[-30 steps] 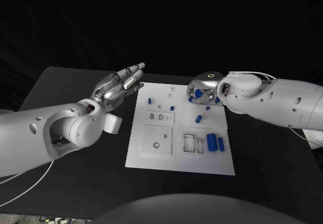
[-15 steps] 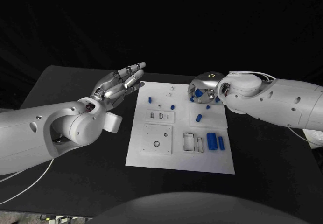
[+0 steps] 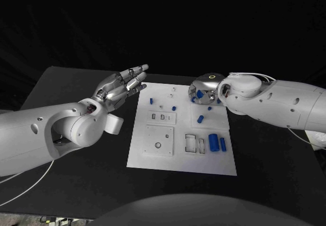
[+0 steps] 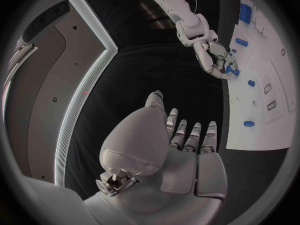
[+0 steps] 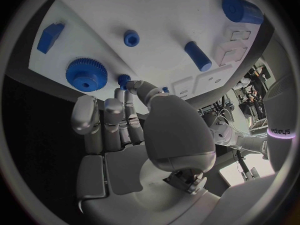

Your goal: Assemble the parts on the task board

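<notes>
— Board (image 3: 204,165) lying in the middle of the counter (image 3: 68,89), blue parts scattered over it; why is the right hand (image 3: 204,90) hanging at its far end?

— It is handling the pieces there, I judge; from the right wrist its fingers (image 5: 106,120) are curled, with the thumb meeting their tips, pointing down at a gear (image 5: 86,74); a small blue gear is pinched in them.

— And the left hand (image 3: 122,87)?

— Raised off the board's left edge, palm sideways, fingers spread, holding nothing; it is keeping clear, probably waiting.

— Other parts?

— Two cylinders (image 3: 217,142) are lying near the board's right edge beside some slots; so most of the assembling looks undone.
</notes>
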{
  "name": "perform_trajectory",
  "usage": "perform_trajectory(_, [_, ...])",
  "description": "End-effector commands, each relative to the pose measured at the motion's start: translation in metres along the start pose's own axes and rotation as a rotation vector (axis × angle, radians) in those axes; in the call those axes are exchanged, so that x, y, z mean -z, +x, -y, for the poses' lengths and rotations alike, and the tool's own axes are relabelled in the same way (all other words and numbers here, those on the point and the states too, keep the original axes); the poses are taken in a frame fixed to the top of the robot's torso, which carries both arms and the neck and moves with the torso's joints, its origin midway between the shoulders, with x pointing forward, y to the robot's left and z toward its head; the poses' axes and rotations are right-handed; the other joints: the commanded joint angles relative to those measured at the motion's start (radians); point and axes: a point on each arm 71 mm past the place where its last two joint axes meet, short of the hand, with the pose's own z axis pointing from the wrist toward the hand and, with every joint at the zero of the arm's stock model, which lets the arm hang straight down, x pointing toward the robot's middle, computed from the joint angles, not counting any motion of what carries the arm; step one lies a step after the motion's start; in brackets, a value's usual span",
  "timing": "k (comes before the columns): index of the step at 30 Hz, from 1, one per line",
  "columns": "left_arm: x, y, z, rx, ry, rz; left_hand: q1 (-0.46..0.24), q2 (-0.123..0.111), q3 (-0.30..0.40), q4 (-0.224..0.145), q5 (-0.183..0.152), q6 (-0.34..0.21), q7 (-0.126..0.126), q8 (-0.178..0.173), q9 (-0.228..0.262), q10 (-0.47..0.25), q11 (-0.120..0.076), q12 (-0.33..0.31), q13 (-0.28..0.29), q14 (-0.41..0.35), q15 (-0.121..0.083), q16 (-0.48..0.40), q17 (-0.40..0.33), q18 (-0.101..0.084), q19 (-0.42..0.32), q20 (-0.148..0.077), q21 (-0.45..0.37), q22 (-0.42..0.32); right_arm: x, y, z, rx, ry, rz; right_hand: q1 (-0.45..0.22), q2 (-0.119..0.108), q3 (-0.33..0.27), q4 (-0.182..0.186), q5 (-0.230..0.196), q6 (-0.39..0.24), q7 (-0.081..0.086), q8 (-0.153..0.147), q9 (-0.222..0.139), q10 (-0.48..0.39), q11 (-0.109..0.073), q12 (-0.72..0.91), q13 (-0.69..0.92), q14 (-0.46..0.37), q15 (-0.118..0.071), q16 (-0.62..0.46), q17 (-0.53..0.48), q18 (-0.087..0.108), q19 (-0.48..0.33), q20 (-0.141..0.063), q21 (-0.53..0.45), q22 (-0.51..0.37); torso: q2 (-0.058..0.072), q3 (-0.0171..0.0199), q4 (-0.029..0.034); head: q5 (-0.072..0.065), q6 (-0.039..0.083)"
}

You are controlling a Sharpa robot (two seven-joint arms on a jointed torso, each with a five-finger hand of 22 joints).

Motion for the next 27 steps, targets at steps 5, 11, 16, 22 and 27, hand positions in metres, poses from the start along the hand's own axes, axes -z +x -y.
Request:
perform_trajectory(5, [-0.0007, 0.0029, -0.0007, 0.003, -0.007, -0.029, 0.011, -0.003, 0.007, 0.002, 0.007, 0.001, 0.012, 0.008, 0.001, 0.005, 0.009, 0.007, 0.001, 0.002, 0.010, 0.012, 0.002, 0.005, 0.006, 0.003, 0.008, 0.001, 0.0008, 0.0072, 0.0022, 0.003, 0.009, -0.038, -0.013, -0.027, 0.025, 0.007, -0.050, -0.034, 0.001, -0.057, -0.042, -0.029, 0.014, -0.048, -0.017, -0.005, 0.012, -0.008, -0.017, -0.014, -0.002, 0.002, -0.008, -0.003, -0.002, -0.0014, -0.0004, 0.003, 0.000])
perform_trajectory(11, [-0.0013, 0.0034, -0.0017, 0.004, -0.012, -0.033, 0.012, -0.004, 0.008, 0.002, 0.009, 0.002, 0.013, 0.009, 0.001, 0.006, 0.010, 0.009, 0.001, 0.003, 0.012, 0.015, 0.002, 0.004, 0.008, 0.004, 0.009, 0.002, 0.0008, 0.0093, 0.0025, 0.002, 0.016, -0.055, -0.020, -0.038, 0.030, 0.013, -0.086, -0.034, -0.011, -0.086, -0.070, -0.048, 0.020, -0.075, -0.023, -0.019, 0.016, -0.019, -0.036, -0.011, -0.017, 0.006, -0.025, -0.012, -0.003, -0.0012, 0.0003, 0.002, 0.000])
perform_trajectory(16, [-0.0016, 0.0040, -0.0022, 0.006, -0.016, -0.036, 0.014, -0.004, 0.009, 0.002, 0.012, 0.002, 0.015, 0.009, 0.001, 0.007, 0.012, 0.009, 0.001, 0.004, 0.014, 0.019, 0.002, 0.004, 0.009, 0.004, 0.010, 0.002, 0.0006, 0.0102, 0.0025, 0.003, 0.020, -0.064, -0.023, -0.041, 0.029, 0.016, -0.097, -0.023, -0.018, -0.090, -0.078, -0.057, 0.020, -0.083, -0.024, -0.035, 0.018, -0.031, -0.060, -0.008, -0.029, 0.008, -0.039, -0.022, -0.003, -0.0015, 0.0010, 0.002, 0.000])
perform_trajectory(22, [-0.0018, 0.0043, -0.0026, 0.006, -0.019, -0.037, 0.016, -0.005, 0.009, 0.002, 0.014, 0.003, 0.016, 0.010, 0.001, 0.007, 0.013, 0.010, 0.001, 0.005, 0.016, 0.021, 0.003, 0.004, 0.010, 0.004, 0.011, 0.003, 0.0007, 0.0108, 0.0025, 0.003, 0.020, -0.067, -0.017, -0.036, 0.024, 0.015, -0.092, 0.021, -0.021, -0.075, -0.072, -0.054, 0.019, -0.083, -0.017, -0.045, 0.018, -0.039, -0.072, -0.005, -0.038, 0.011, -0.051, -0.027, -0.003, -0.0019, 0.0016, 0.001, 0.000])
perform_trajectory(27, [-0.0021, 0.0045, -0.0029, 0.006, -0.021, -0.038, 0.017, -0.005, 0.010, 0.002, 0.016, 0.003, 0.017, 0.011, 0.001, 0.008, 0.014, 0.011, 0.001, 0.006, 0.018, 0.024, 0.003, 0.003, 0.011, 0.004, 0.012, 0.003, 0.0008, 0.0102, 0.0024, 0.003, 0.014, -0.055, -0.002, -0.026, 0.019, 0.006, -0.055, 0.055, -0.017, -0.050, -0.048, -0.019, 0.014, -0.059, -0.002, -0.042, 0.013, -0.038, -0.066, -0.006, -0.035, 0.010, -0.051, -0.021, -0.004, -0.0018, 0.0011, 0.002, 0.000])
